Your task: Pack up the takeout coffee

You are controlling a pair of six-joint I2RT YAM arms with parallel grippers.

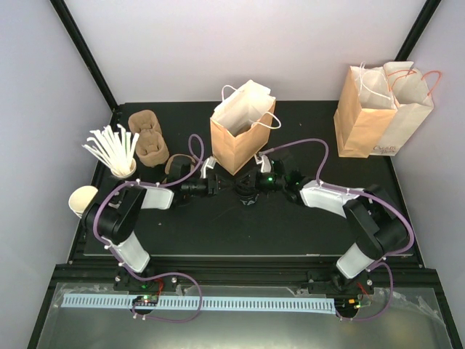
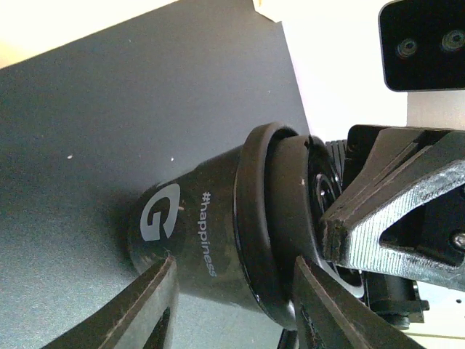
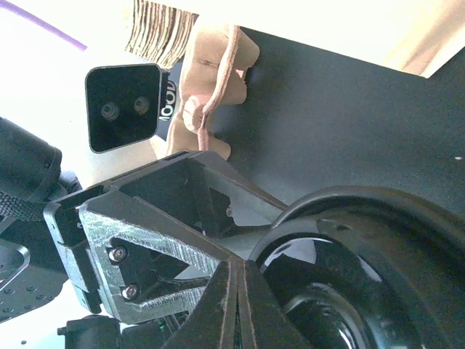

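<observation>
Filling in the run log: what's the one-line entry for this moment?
takeout coffee: in front of open bag | left hand: straddling it, grip unclear | right hand: shut, at its rim

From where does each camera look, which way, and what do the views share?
Top external: above, behind the bases, looking down on the table, both arms, an open paper bag.
Left wrist: on the left arm, facing the takeout coffee, the left gripper fingers flanking it.
Right wrist: on the right arm, facing the black lid past the shut right gripper.
Shared: both wrist views show the coffee and the opposing gripper.
</observation>
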